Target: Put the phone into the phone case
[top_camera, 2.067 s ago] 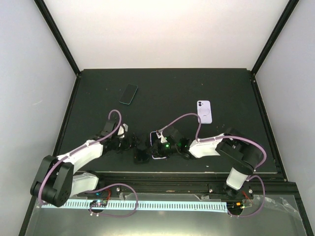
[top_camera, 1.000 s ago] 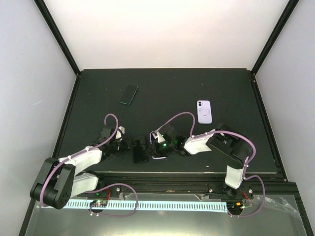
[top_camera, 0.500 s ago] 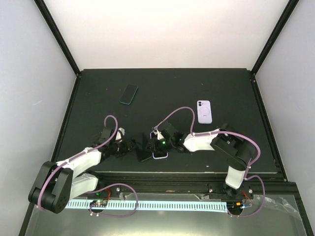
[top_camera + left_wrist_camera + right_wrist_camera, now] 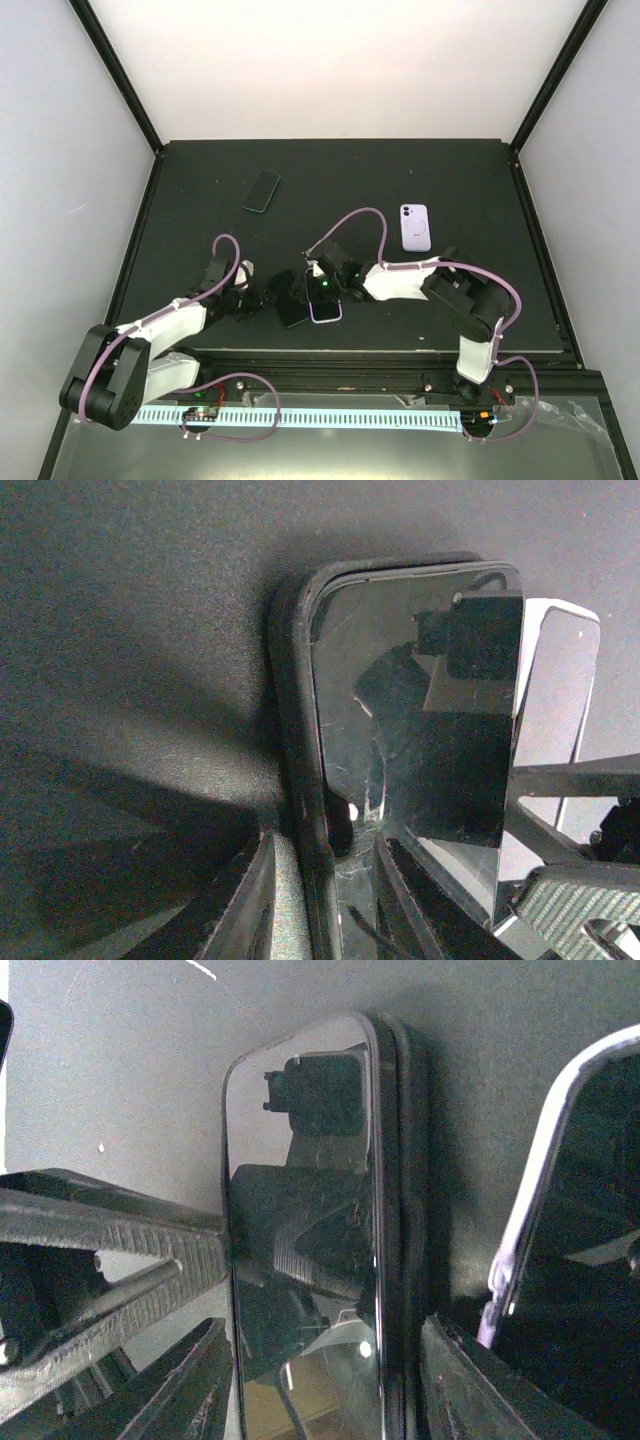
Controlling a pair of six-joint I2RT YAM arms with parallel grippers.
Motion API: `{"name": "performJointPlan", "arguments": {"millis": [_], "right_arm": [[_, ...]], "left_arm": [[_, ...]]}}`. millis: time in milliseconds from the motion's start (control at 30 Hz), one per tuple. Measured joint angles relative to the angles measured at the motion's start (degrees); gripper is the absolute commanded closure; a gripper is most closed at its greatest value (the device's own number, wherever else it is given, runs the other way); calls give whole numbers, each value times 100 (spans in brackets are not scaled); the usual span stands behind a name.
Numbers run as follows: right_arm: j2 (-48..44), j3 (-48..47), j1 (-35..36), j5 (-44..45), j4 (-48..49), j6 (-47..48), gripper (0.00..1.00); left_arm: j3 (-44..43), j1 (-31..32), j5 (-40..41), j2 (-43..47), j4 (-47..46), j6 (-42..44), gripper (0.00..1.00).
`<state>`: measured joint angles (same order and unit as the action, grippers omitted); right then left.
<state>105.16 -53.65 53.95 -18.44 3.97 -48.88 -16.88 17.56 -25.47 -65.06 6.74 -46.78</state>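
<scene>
A black phone (image 4: 400, 730) with a glossy, scratched screen lies inside a black phone case (image 4: 290, 730) on the dark table near the front centre (image 4: 292, 298). My left gripper (image 4: 328, 848) is closing on the case's long edge, one finger outside the wall and one on the screen; it comes in from the left (image 4: 268, 300). From the other end, my right gripper (image 4: 325, 1328) stands open astride the same phone (image 4: 300, 1210) and case (image 4: 410, 1160), with a gap at the right finger.
A lilac-rimmed phone (image 4: 325, 312) lies right beside the cased one (image 4: 560, 1240). A lilac phone, back up (image 4: 415, 227), lies farther right, and a dark phone (image 4: 262, 191) at the back left. The table's front edge (image 4: 350, 350) is close.
My right gripper has gone from shut to open and shifted back over the cased phone. The cased phone has turned slightly. The left gripper has started closing on it.
</scene>
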Motion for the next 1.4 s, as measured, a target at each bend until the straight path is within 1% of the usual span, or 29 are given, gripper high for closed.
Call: {"name": "performJointPlan", "arguments": {"millis": [233,433,667,1100,1233,1400], "right_arm": [[232,-227,0,-33,-15,96,40],[354,-310,-35,-280,98,50,37],[431,-313,-201,-737,289,-337,37],[494,-212,-391,-1191,1239,-1182,39],[494,-192,-396,-1198,1331,-1226,40],[494,-203,-382,-1014,1176,-907,39]], "left_arm": [[-2,-76,-42,-70,-39,70,79],[-2,-144,-70,-146,-70,105,84],[-2,-256,-262,-216,-107,116,84],[2,-629,-444,-216,-76,140,82],[2,-680,-476,-219,-68,179,83],[2,-754,-544,-236,-83,256,82]]}}
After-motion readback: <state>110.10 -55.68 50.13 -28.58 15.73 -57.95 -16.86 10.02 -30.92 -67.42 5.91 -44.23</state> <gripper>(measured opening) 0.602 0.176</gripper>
